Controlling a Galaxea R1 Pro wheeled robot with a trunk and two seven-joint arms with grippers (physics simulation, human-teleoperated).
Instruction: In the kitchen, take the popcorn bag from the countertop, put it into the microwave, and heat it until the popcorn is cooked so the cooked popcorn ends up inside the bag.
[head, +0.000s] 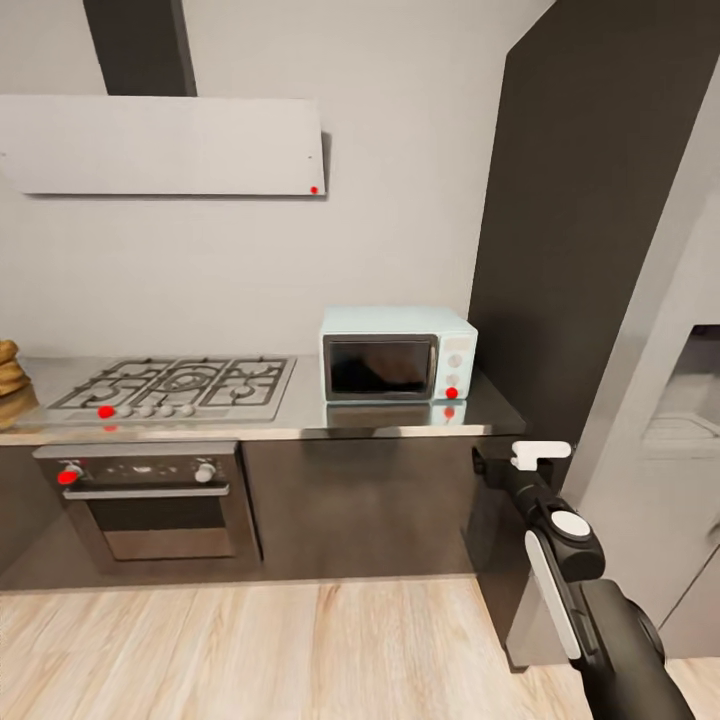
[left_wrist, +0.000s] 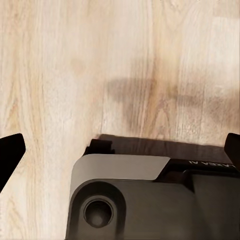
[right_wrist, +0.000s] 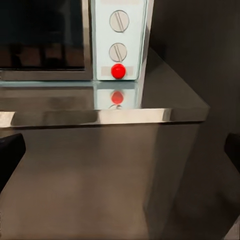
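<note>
The pale-blue microwave (head: 398, 353) stands on the grey countertop (head: 400, 415) with its dark door closed. In the right wrist view its knob panel (right_wrist: 118, 40) is close ahead, above the countertop (right_wrist: 165, 100) edge. A stack of golden-brown rounded pieces, apparently bread, sits at the far left of the countertop, cut off by the frame. My right gripper (head: 540, 455) hovers open in front of the counter's right end, below the microwave's level, its fingertips wide apart (right_wrist: 120, 160). My left gripper (left_wrist: 120, 150) is open and empty, pointing down at the wooden floor.
A steel gas hob (head: 175, 385) lies left of the microwave, over a built-in oven (head: 150, 500). A dark tall cabinet (head: 590, 200) rises right of the counter, with a grey unit (head: 680, 420) beside it. Wooden floor (head: 250, 650) stretches before the cabinets. My own base (left_wrist: 140, 200) is below the left gripper.
</note>
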